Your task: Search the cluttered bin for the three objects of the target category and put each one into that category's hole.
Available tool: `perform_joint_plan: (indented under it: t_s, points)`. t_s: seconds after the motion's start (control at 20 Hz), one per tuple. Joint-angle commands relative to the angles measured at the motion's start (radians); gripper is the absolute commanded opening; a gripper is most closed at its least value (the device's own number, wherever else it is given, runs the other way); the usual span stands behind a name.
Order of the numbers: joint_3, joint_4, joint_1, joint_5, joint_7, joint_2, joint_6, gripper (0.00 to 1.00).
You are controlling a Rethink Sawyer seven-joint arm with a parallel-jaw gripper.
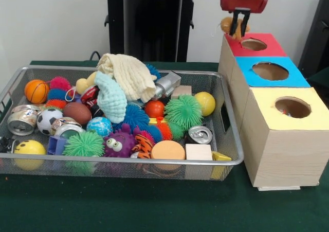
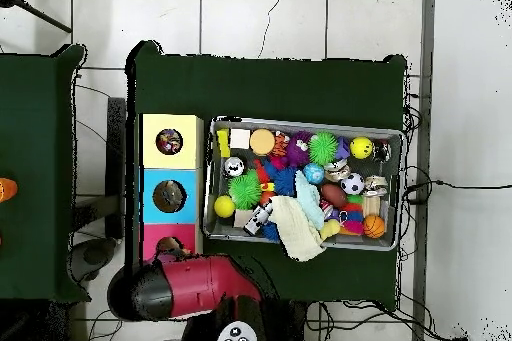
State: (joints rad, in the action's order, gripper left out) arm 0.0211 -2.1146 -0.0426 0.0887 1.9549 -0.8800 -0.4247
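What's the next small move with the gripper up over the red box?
Probably open and release: the gripper hangs just behind the red-topped hole, seemingly shut on a tan object. Nudging it over the hole first looks wise.

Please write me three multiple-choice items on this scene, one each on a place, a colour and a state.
1. Where is the end effector?
A. Over the red-topped hole
B. Inside the mesh bin
C. Over the yellow-topped hole

2. What colour is the top around the middle hole of the wooden box?
A. Green
B. Blue
C. Orange

3. What is the state of the end effector?
A. Open and empty
B. Shut on a tan toy
C. Shut on a can

Answers:
1. A, it hangs just above the red end of the box.
2. B, blue lies between red and yellow.
3. B, a tan object sits clamped between its fingers.
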Motion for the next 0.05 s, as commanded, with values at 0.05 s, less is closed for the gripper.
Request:
perform_joint_plan:
  t_s: [0.05]
  points:
    - [0.014, 0.092, 0.028, 0.054, 0.003, -0.020, -0.156, 0.00]
